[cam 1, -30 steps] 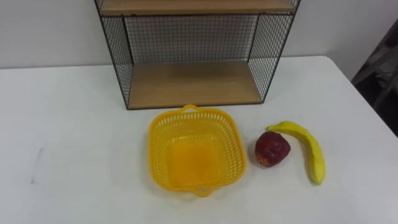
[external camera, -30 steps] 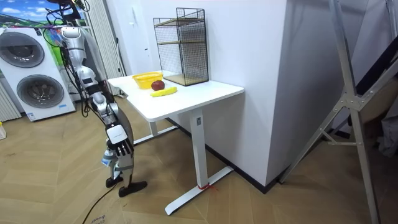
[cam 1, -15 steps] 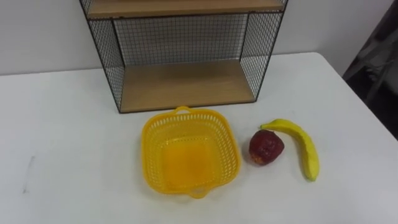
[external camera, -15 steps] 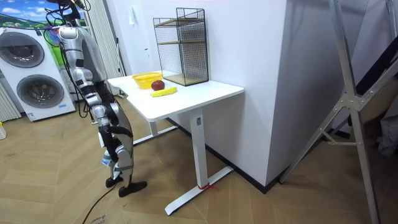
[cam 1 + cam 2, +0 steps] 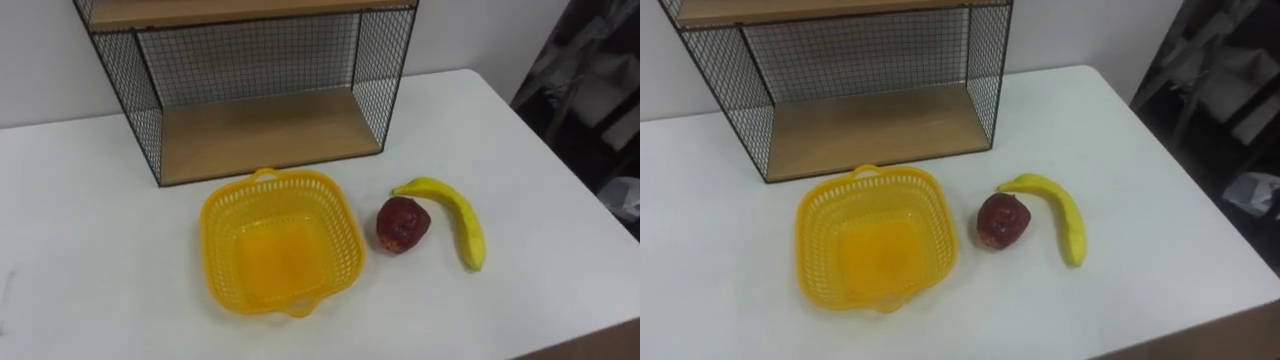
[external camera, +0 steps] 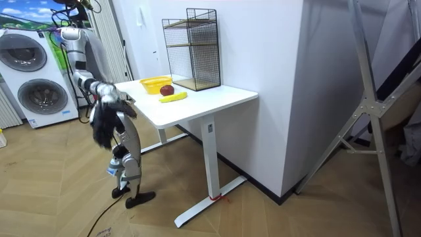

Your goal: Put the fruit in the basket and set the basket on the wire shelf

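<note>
Worktop has the basket empty before the shelf, red fruit and banana just right of it. Right hand is a blur, can't tell its state. You're at step one: reach for the fruit.

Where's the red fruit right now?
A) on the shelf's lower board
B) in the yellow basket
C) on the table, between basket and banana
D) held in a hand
C: the red fruit lies on the white table, right of the empty yellow basket, with the banana on its other side.
</note>
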Available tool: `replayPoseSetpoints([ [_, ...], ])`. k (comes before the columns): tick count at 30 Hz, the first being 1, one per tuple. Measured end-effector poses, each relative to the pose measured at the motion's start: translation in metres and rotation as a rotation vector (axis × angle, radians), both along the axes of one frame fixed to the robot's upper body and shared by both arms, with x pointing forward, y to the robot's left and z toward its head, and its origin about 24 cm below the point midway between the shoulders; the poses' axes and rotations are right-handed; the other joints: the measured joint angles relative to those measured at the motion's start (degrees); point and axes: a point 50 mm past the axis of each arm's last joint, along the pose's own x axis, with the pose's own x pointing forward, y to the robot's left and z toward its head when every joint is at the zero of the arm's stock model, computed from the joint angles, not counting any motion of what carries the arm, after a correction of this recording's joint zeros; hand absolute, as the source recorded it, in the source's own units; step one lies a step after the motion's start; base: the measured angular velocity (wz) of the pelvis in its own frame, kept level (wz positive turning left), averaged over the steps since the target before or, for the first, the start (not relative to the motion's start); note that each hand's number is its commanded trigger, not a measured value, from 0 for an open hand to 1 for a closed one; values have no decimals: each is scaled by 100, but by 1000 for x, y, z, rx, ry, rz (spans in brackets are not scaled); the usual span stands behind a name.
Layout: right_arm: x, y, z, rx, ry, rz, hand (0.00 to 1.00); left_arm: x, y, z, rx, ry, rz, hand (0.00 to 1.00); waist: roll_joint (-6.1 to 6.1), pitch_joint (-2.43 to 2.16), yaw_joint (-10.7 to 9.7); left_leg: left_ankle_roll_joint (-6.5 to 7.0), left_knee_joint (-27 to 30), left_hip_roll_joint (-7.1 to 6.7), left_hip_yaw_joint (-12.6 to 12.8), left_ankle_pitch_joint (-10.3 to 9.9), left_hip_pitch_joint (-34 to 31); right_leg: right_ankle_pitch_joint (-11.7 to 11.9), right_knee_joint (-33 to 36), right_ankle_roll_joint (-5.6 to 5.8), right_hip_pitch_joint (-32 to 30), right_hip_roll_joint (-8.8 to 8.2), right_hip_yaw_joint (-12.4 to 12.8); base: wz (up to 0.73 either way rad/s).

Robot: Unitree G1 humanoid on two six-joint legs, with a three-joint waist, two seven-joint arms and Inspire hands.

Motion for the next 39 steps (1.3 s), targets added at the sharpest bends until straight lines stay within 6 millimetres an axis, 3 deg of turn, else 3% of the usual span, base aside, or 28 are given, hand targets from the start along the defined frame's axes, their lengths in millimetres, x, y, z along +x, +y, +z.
replayPoseSetpoints([
  [5, 30, 7, 85, -509, 55, 77, 0, 4, -3, -1, -7, 6, -52, 0, -52, 7, 169, -4, 8, 5, 10, 3, -76, 4, -7, -1, -84, 9, -16, -2],
  [8, 48, 19, 109, -663, 41, 189, 0, 4, -4, -1, -15, 22, -87, 0, -53, 5, 247, -7, 13, 15, 11, 5, -58, 14, -21, -10, -70, 26, 31, -6],
  [10, 64, 34, 118, -737, 23, 349, 0, 9, -7, -3, -26, 24, -113, 0, -119, 57, 423, -13, 1, 31, 16, 8, -7, 38, -41, -22, -51, 51, 79, -11],
  [15, 89, 55, 123, -795, -4, 682, 0, 12, -11, -4, -63, 32, -145, 0, -103, 69, 674, -13, 13, 72, 1, 8, -34, 189, -282, -20, 39, 71, 72, 0],
  [20, 111, 75, 125, -828, -32, 978, 0, 11, -10, -4, -59, 34, -153, 0, -80, 73, 771, -15, 3, 87, -68, 9, -29, 203, -319, -22, 115, 29, -65, 12],
  [25, 126, 105, 103, -780, -7, 1274, 0, 12, -12, -4, -61, 30, -181, 0, -105, 67, 902, -39, -11, 95, -148, 21, 12, 220, -392, -48, 209, 36, -136, 7],
  [31, 132, 127, 89, -740, -2, 1479, 0, 13, -19, -6, -76, 37, -229, 0, -135, 48, 991, -39, 7, 97, -203, 22, 21, 223, -415, -51, 266, 23, -217, 6],
  [39, 133, 134, 87, -743, 4, 1555, 0, 5, -19, -8, -85, 78, -212, 0, -106, 56, 1001, -39, 22, 96, -213, 22, 17, 223, -419, -51, 280, 17, -225, 1],
])
